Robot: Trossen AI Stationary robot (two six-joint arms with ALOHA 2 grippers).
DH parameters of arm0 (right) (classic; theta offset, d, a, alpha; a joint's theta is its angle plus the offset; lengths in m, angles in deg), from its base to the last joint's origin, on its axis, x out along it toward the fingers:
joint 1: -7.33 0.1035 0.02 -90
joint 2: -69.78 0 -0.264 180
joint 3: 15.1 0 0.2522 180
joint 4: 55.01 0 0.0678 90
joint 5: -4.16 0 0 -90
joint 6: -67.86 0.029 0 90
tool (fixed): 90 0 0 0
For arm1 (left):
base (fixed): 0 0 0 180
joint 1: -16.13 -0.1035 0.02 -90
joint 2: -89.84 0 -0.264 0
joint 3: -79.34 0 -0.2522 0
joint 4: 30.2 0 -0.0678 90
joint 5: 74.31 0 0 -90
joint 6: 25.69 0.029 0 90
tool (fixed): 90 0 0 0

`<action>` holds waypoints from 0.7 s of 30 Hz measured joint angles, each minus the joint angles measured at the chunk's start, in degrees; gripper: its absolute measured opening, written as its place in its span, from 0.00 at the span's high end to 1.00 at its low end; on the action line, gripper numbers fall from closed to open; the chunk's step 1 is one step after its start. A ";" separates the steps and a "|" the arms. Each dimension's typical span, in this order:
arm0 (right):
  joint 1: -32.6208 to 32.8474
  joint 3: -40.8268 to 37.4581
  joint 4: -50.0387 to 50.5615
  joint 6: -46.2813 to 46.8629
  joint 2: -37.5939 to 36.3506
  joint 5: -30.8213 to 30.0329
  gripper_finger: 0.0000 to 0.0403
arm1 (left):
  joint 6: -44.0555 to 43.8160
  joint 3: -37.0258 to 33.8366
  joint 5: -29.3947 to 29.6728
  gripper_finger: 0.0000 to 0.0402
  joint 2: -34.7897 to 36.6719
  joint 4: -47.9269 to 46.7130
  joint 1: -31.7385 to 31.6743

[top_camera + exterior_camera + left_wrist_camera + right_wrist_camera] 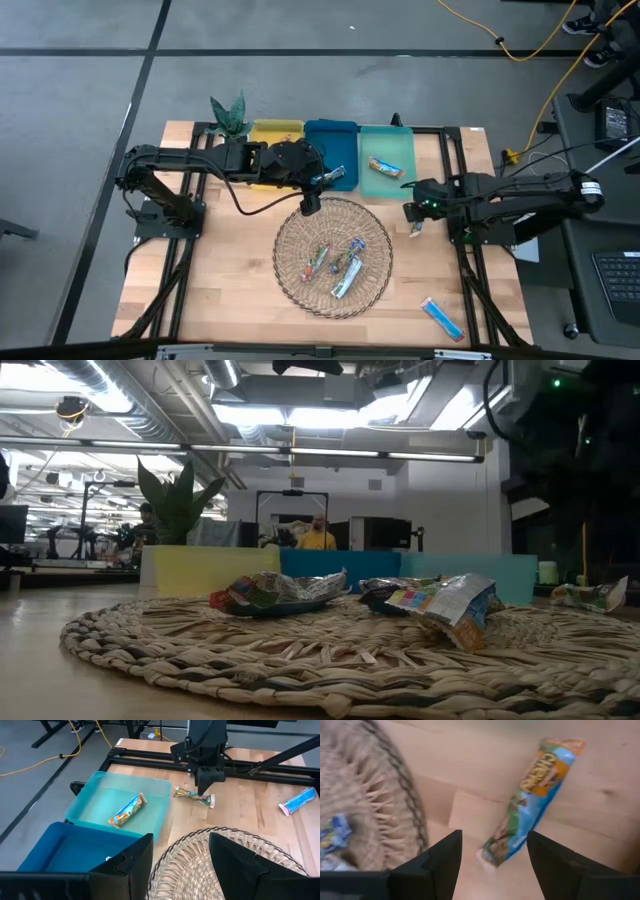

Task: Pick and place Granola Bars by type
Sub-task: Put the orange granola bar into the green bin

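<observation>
Several shiny wrapped granola bars point(335, 265) lie in the round wicker basket point(290, 275); the low view shows them point(445, 600) on its weave. One orange-and-blue bar point(127, 810) lies in the teal tray point(95, 800), and another bar point(336, 176) in the blue tray. A bright blue bar point(441, 318) lies on the table near its near right corner. My right gripper point(492, 857) is open just above an orange, blue and green bar point(530, 800) lying flat on the table right of the basket; the bar's near end lies between the fingers. My left gripper point(180, 865) is open over the basket's far rim.
Yellow point(277, 132), blue point(330, 140) and teal point(388, 145) trays stand side by side along the table's far edge, with a green plant point(229, 114) left of them. Bare wood shows left of the basket and along the near edge. A person shows in the room beyond.
</observation>
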 joint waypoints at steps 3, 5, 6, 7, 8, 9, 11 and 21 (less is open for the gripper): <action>-0.02 -1.20 0.00 0.34 0.03 -1.63 0.44 | -0.16 0.00 0.00 0.54 0.02 0.00 0.00; -0.02 -2.06 -0.04 0.32 0.07 -2.38 0.44 | -0.54 0.00 0.00 0.54 0.02 0.01 0.00; -0.02 -2.53 -0.40 0.37 0.20 -2.48 0.44 | -0.86 0.00 0.00 0.54 0.02 0.00 0.00; -0.02 -3.05 -0.87 0.44 0.27 -2.48 0.44 | -1.07 0.00 0.00 0.54 0.02 0.00 0.00; -0.02 -3.57 -1.24 0.45 0.33 -2.50 0.44 | -1.28 0.00 0.00 0.54 0.02 0.00 0.00; -0.02 -4.10 -1.84 0.47 0.43 -2.51 0.44 | -1.43 0.00 0.02 0.54 0.02 0.00 0.00; -0.04 -5.27 -2.97 0.32 0.90 -2.50 0.44 | -1.47 0.00 0.02 0.54 0.02 0.00 0.00; -0.15 -9.21 -6.00 0.07 1.11 -2.87 0.44 | -2.94 0.00 0.19 0.54 0.02 -0.02 0.00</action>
